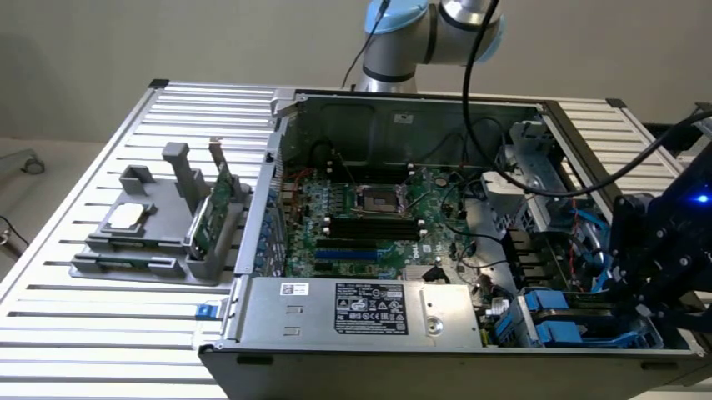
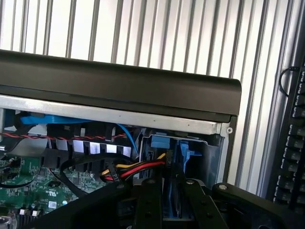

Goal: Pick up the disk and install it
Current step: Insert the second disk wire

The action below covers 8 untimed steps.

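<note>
My tool (image 2: 170,185) at disk (image 2: 174,206) in drive bay (image 2: 212,155); cannot tell if gripping. Risk: cables (image 2: 138,168) just beside may snag; loose hold, disk slips.

disk (image 2: 170,202) | we see it edge-on: blue bracket frame along a grey metal edge | upright on its edge | low in the drive bay at the computer case's (image 2: 119,83) corner, beside the red-yellow-black cable bundle (image 2: 136,168)

Case (image 1: 333,371) on table (image 1: 89,333); holder (image 1: 145,250) beside it, exterior view's left
</note>
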### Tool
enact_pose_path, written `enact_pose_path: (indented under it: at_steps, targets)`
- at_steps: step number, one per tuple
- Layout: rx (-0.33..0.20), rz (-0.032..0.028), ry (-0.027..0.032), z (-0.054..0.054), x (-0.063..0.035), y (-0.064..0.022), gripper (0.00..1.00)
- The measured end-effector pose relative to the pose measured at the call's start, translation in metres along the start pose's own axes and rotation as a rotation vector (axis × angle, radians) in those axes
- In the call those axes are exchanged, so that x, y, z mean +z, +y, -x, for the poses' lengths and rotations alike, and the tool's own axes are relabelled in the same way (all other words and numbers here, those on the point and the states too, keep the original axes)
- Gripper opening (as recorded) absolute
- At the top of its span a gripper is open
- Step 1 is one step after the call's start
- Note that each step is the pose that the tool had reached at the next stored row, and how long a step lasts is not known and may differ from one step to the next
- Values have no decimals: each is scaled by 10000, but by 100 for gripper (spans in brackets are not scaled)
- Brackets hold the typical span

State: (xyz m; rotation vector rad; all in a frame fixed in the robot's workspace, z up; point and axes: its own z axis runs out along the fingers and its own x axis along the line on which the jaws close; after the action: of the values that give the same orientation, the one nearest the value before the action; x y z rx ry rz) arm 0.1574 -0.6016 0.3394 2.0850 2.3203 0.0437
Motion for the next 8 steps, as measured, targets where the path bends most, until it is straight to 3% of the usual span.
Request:
enact_pose_path:
  at_steps: [5,8]
  targets:
    - [68,9,78,1,-7,-15,19]
    - [70,9,81,-1,-47,-26,19]
